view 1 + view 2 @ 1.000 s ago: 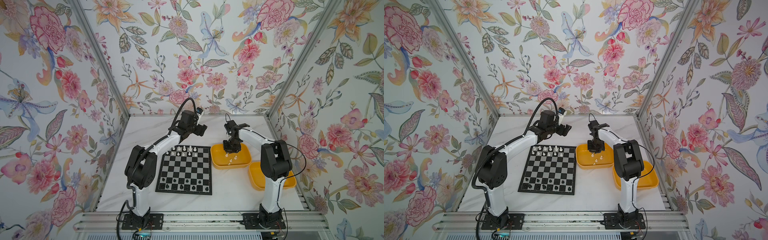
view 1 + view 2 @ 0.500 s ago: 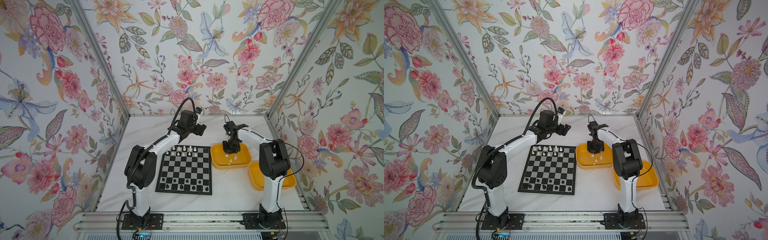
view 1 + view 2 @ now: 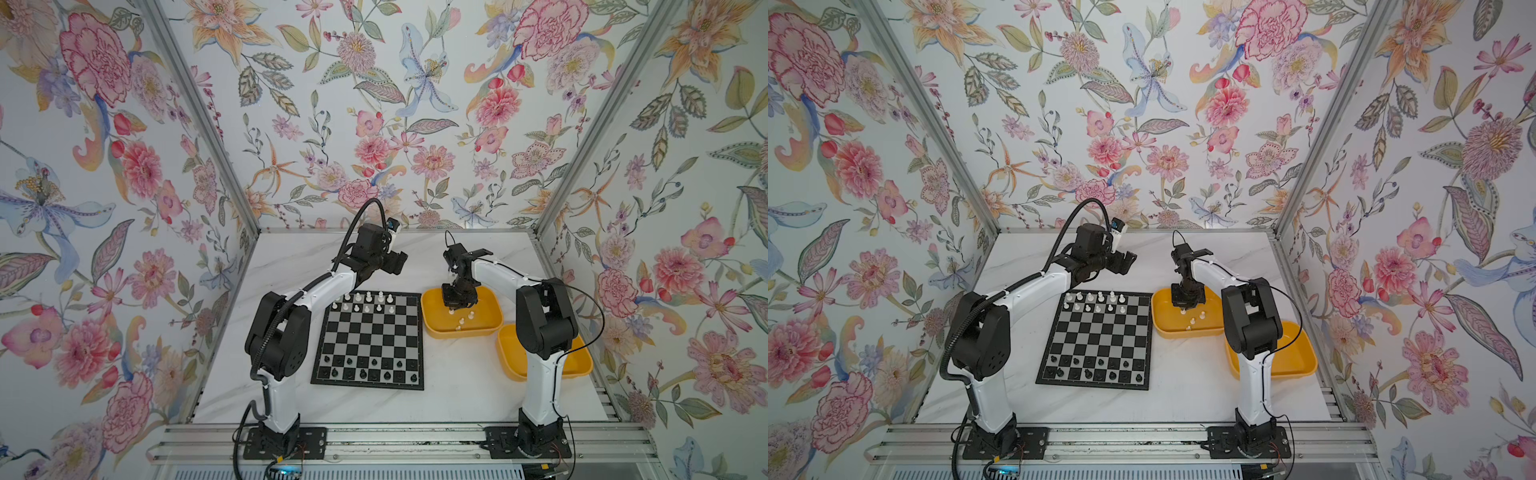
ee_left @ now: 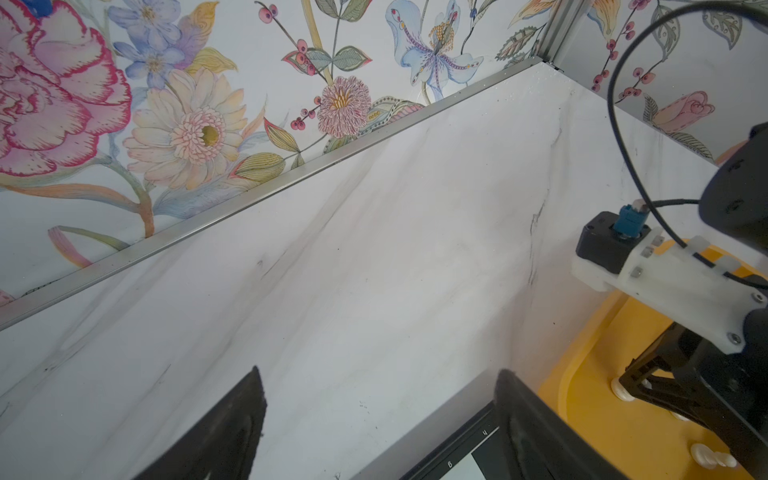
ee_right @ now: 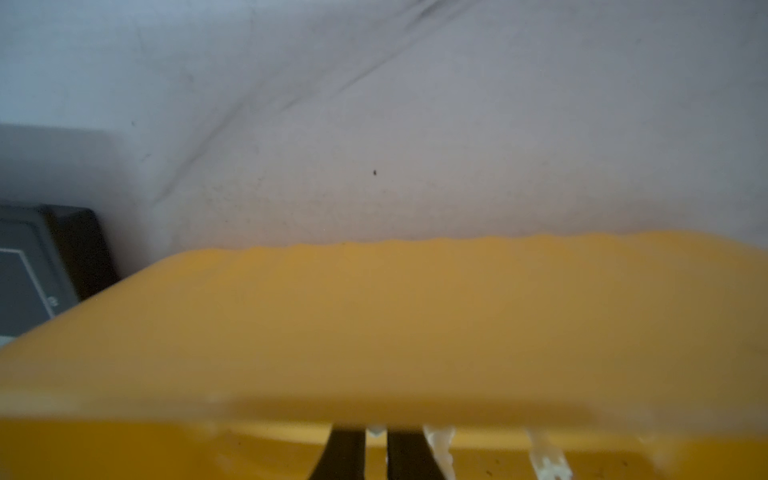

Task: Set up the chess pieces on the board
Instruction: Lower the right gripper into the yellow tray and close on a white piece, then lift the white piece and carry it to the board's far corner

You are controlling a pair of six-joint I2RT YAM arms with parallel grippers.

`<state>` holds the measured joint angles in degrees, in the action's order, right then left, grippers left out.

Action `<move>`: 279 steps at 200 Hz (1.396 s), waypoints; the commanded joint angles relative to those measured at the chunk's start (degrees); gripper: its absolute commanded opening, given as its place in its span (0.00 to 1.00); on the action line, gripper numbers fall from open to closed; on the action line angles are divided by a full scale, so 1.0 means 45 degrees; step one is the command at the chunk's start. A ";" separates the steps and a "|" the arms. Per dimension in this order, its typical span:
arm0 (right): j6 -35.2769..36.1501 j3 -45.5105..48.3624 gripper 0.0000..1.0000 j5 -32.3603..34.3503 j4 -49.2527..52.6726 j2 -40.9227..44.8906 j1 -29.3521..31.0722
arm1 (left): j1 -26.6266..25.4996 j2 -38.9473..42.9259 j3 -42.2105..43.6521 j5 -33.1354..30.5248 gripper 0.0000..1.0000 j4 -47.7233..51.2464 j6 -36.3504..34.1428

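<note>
The board (image 3: 368,340) (image 3: 1098,336) lies flat at mid-table. White chess pieces (image 3: 368,301) stand in its two far rows and black ones (image 3: 365,370) in its two near rows. My right gripper (image 3: 452,308) (image 3: 1183,308) reaches down into the nearer-to-board yellow tub (image 3: 461,332). In the right wrist view the right gripper (image 5: 376,451) is shut on a small white piece (image 5: 376,433). Loose white pieces (image 3: 465,318) (image 5: 440,444) lie beside it. My left gripper (image 3: 399,264) (image 4: 380,399) hangs open and empty over bare table behind the board's far right corner (image 4: 457,457).
A second yellow tub (image 3: 577,365) (image 3: 1296,361) sits at the right behind the right arm's base link. Floral walls close in the back and both sides. In the left wrist view the right arm's wrist (image 4: 665,282) stands close by over the tub (image 4: 582,395).
The right gripper's jaws have closed inside the tub onto a white piece. Both arms have stayed almost where they were.
</note>
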<state>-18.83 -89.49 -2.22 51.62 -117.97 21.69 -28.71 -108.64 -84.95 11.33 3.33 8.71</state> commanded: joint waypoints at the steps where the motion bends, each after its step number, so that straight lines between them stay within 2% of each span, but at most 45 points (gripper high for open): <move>1: -0.0189 -0.0210 0.06 0.0230 0.0318 0.0039 0.0124 | 0.0216 0.0839 0.0410 -0.0311 0.87 -0.0152 -0.0178; 60: -0.0259 -0.0769 0.04 0.0675 0.0854 0.0375 0.0417 | 0.0700 0.1968 0.1683 -0.0457 0.87 -0.0607 0.0148; 122: -0.0113 -0.4060 0.04 0.1308 0.2399 0.0087 0.1329 | 0.1635 0.4089 0.3932 -0.0873 0.87 -0.1458 0.0904; 188: 0.0150 -0.7247 0.05 0.0701 0.2964 -0.1310 0.2428 | 0.2255 0.6007 0.5693 -0.1360 0.87 -0.1810 0.1155; 279: 0.0020 -0.8790 0.05 0.0090 0.2964 -0.3605 0.3303 | 0.2756 0.6874 0.6435 -0.1288 0.87 -0.1683 0.1170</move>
<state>-18.81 -127.20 -0.91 63.26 -132.99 36.03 -17.23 -79.77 -57.19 6.59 -3.95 13.34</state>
